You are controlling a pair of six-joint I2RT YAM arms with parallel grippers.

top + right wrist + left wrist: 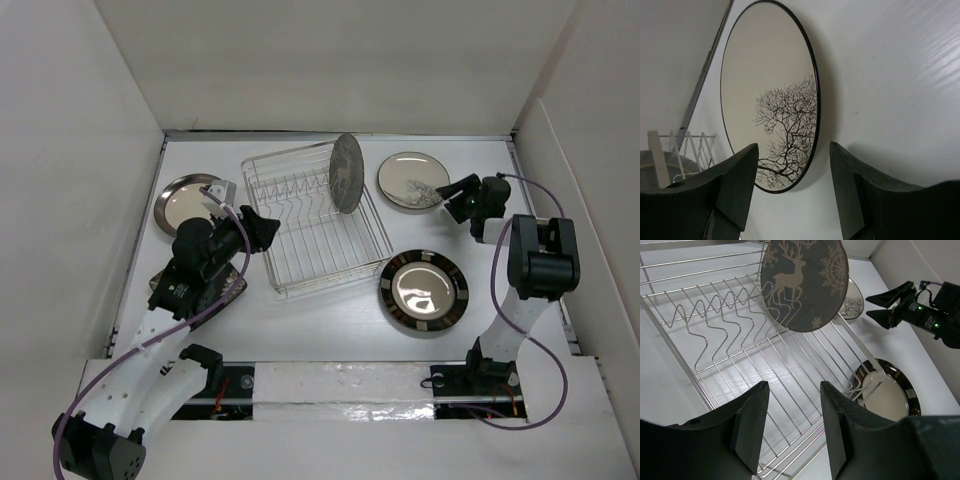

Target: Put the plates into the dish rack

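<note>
There are five plates and one dish rack on the white desk.

The left claw is open and holds nothing. It hangs over the near corner of the rack, so the wire floor and the row of prongs lie under it and ahead of it. One grey plate with a deer picture stands on its edge in the rack, ahead of this claw at the far end. One steel plate lies flat to the left of this claw. One dark plate lies behind it, partly hidden under the left arm. One plate with chequered rim lies to its right, outside the rack.

The right claw is also open and empty. One beige plate with a tree drawing lies flat on the desk just ahead of it, with its near rim close to the fingertips.
</note>
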